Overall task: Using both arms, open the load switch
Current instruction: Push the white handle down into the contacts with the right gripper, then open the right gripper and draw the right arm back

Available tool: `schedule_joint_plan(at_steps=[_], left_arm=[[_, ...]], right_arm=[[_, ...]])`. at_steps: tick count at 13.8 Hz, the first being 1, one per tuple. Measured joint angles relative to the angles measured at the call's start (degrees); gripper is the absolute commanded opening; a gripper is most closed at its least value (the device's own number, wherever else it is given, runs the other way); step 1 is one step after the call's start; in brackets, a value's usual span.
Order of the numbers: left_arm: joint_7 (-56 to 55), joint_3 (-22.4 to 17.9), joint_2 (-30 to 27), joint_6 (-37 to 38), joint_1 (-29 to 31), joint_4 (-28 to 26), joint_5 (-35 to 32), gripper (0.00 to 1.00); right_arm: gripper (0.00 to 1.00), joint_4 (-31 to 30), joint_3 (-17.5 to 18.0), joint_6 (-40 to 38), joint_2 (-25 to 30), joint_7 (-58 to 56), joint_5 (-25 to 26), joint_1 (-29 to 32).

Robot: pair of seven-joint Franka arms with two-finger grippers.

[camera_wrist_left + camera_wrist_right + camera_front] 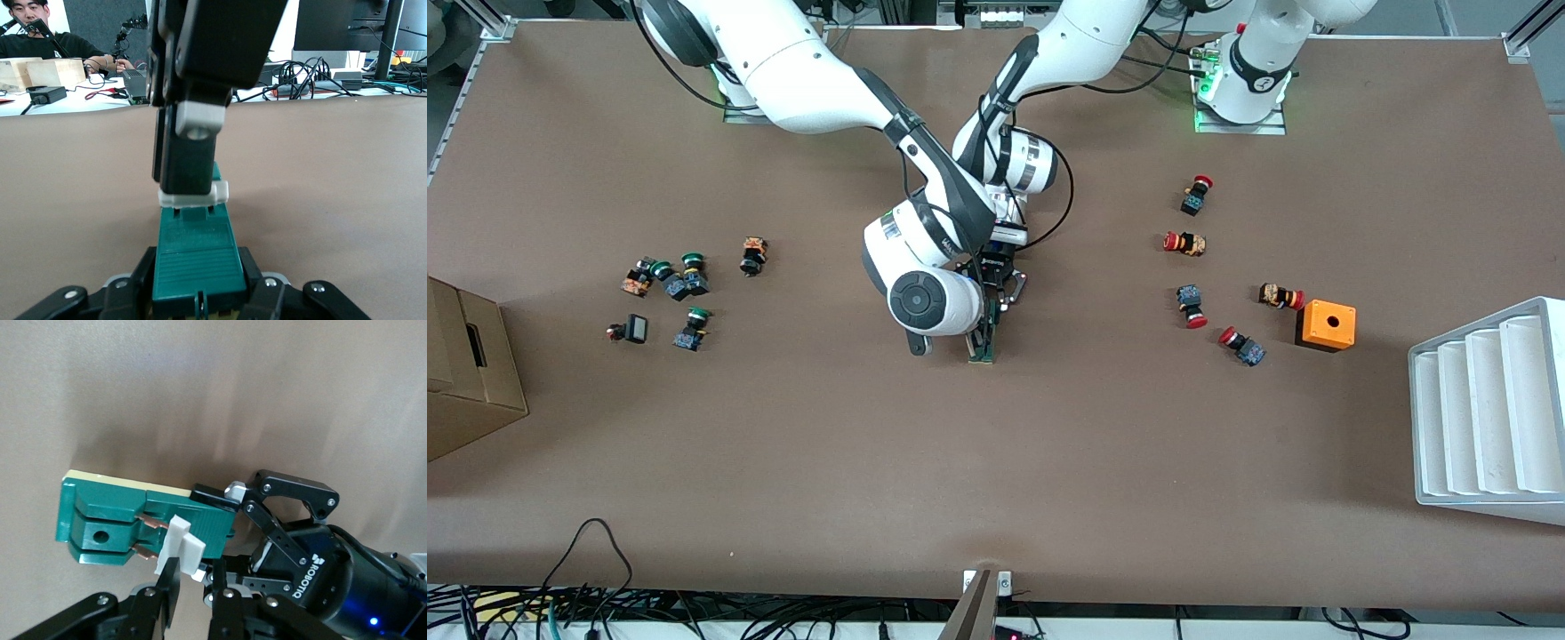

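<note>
In the front view the switch (984, 342) at the table's middle is mostly hidden under the two wrists, so neither grip can be made out there. The wrist views supply it. The left gripper (198, 293) is seen clamped on the green body (195, 250). The right gripper (193, 587) is seen closed on the white end piece (179, 547), with copper blades (150, 537) exposed. Its fingertips are in view.
</note>
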State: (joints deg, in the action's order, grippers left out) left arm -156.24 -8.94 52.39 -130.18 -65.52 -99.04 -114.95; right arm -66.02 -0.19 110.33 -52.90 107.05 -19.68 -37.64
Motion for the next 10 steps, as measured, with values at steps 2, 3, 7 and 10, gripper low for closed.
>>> schedule_joint_plan(at_steps=[2,3,7,10], left_arm=[[0.00,0.00,0.00,0.00,0.00,0.00,0.00,0.41],[0.00,0.00,0.00,0.00,0.00,0.00,0.00,0.41],[0.00,0.00,0.00,0.01,0.00,0.00,0.00,0.41],[0.00,0.00,0.01,0.01,0.00,0.00,0.00,0.41]], right_arm=[[0.26,-0.12,0.00,0.06,0.00,0.00,0.04,-0.07],[0.26,-0.13,0.00,0.06,0.00,0.00,0.04,-0.07],[0.26,-0.20,0.00,0.13,0.01,0.00,0.40,-0.07],[0.26,-1.02,0.15,0.90,0.01,0.00,0.56,-0.14]])
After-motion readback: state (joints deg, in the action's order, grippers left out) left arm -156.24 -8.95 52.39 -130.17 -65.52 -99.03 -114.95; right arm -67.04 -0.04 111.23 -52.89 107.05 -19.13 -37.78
